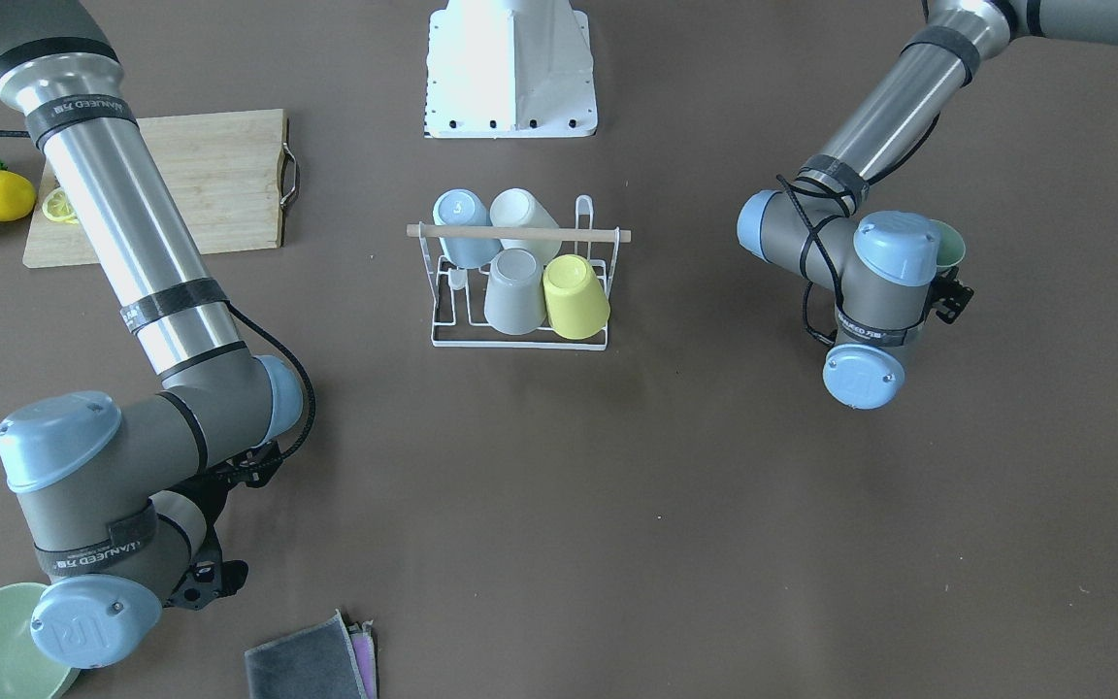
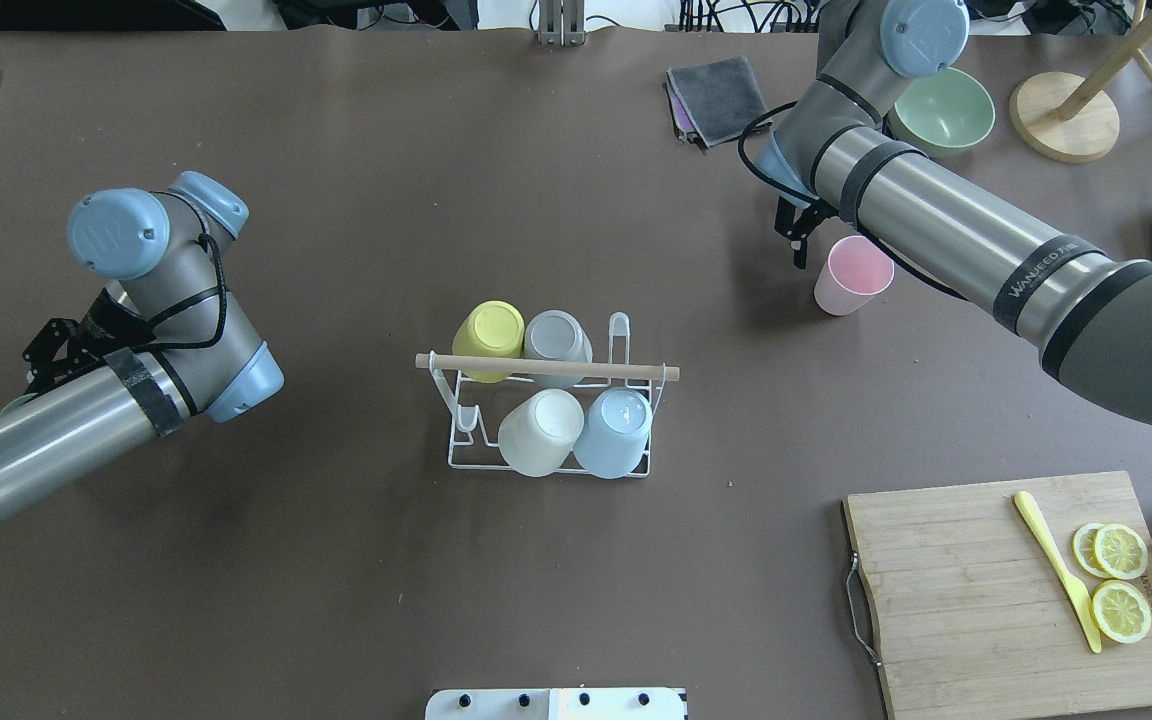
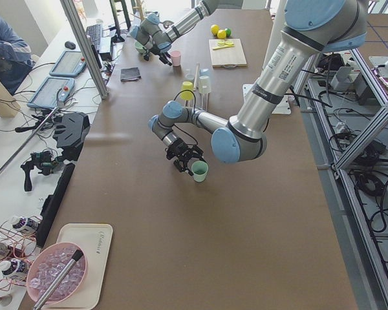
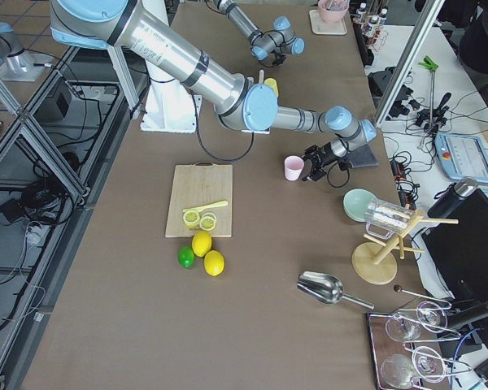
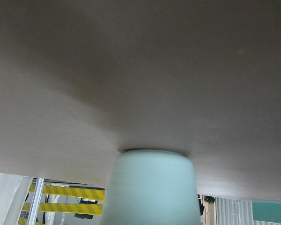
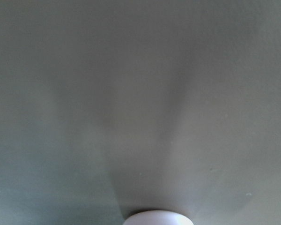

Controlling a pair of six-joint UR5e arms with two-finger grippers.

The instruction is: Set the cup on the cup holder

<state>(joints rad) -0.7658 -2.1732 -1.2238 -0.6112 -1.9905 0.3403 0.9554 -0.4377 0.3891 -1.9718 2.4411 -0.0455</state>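
Note:
The cup holder [image 2: 456,445], a white wire rack with a wooden rod [image 1: 518,233], stands mid-table with yellow [image 2: 489,330], grey [image 2: 557,335], white [image 2: 540,432] and blue [image 2: 614,432] cups on it. Two end prongs are bare. My left gripper [image 3: 189,161] looks open just beside a mint green cup [image 3: 199,171] that stands on the table; the cup fills the bottom of the left wrist view [image 5: 152,190]. My right gripper [image 2: 798,232] looks open, a short way from a pink cup [image 2: 853,275] standing upright.
A green bowl [image 2: 944,108] and folded cloths [image 2: 716,95] lie behind the right arm. A cutting board [image 2: 986,590] with a yellow knife and lemon slices sits at the near right. A wooden stand [image 2: 1066,125] is at the far right.

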